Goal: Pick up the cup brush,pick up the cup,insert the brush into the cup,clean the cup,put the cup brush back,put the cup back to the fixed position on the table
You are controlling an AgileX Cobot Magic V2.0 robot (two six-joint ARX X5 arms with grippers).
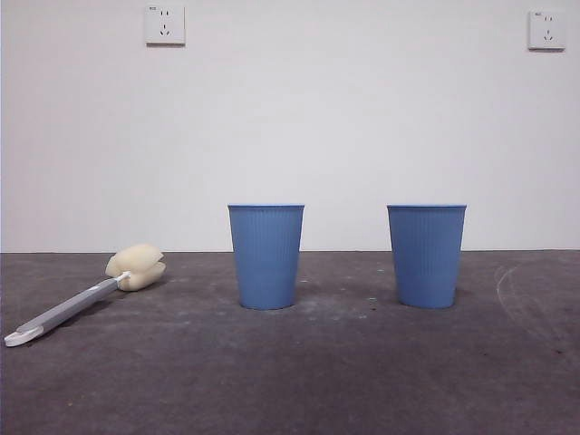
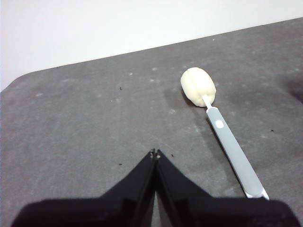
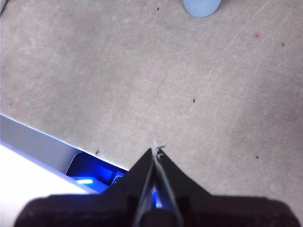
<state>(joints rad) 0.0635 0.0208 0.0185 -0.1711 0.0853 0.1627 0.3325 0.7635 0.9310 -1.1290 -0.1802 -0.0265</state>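
Two cups stand upright on the table (image 1: 299,381): one (image 1: 265,256) mid-table, another (image 1: 426,255) beside it. The brush (image 1: 86,294) lies flat, apart from the middle cup. The left gripper (image 2: 155,153) hovers near the brush, jaws pressed together; the right gripper (image 3: 156,150) likewise closed.

A plain white wall (image 1: 290,118) is filling the background in the front view, evenly lit and showing no windows. Two white electrical outlets are sitting high on it: one outlet (image 1: 165,24) toward the left, a second outlet (image 1: 546,30) near the right edge. The wall is meeting the dark grey counter (image 1: 290,381) along a straight line. The counter surface is showing pale scuffs and dusty patches.
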